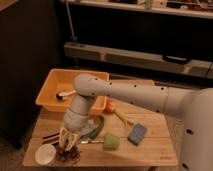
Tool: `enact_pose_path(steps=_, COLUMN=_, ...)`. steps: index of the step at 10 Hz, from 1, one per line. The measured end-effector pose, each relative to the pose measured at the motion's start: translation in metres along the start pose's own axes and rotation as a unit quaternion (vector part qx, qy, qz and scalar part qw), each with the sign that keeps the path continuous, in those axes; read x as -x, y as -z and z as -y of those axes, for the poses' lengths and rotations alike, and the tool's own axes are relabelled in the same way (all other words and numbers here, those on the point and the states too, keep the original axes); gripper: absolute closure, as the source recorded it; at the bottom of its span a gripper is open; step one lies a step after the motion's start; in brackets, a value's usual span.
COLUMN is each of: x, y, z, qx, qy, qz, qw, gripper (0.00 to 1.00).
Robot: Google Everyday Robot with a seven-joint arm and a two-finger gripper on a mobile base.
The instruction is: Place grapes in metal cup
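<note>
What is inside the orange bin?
Inside the orange bin, a small white and dark object lies left of the middle. The robot's arm covers the bin's right corner. The gripper hangs over the grapes, beside the white cup.

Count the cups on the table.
1 shows: a white cup at the table's front left corner. The metal cup may be hidden behind the tool, which hangs just right of it over the grapes.

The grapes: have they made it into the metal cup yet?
Not yet. The gripper is up above the table's front left, shut around the grapes beside the white cup. Lowering and dropping them in remains; the metal cup itself isn't visible from here.
</note>
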Motion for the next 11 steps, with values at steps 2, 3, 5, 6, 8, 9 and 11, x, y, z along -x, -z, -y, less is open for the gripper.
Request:
enact_pose_path(steps=2, x=-0.006, y=-0.006, z=0.004, qx=-0.006, qy=-0.008, qz=-0.003, qw=0.9999, gripper=1.00)
enact_pose_path(steps=3, x=-0.009, y=-0.009, z=0.006, qx=-0.014, qy=-0.014, qz=-0.003, qw=0.9998, gripper=1.00)
enact_pose_path(steps=5, x=-0.016, y=-0.012, z=0.008, qx=-0.024, qy=-0.028, qz=0.000, qw=0.9993, gripper=1.00)
enact_pose_path(steps=6, x=-0.020, y=-0.014, z=0.010, qx=-0.022, qy=-0.040, qz=0.001, qw=0.9990, gripper=1.00)
enact_pose_path(steps=8, x=-0.025, y=-0.013, z=0.010, qx=-0.026, qy=-0.054, qz=0.001, qw=0.9982, gripper=1.00)
enact_pose_path(steps=9, x=-0.026, y=-0.011, z=0.012, qx=-0.027, qy=-0.060, qz=0.002, qw=0.9978, gripper=1.00)
enact_pose_path(steps=11, x=-0.024, y=-0.009, z=0.017, qx=-0.023, qy=-0.060, qz=0.008, qw=0.9979, gripper=1.00)
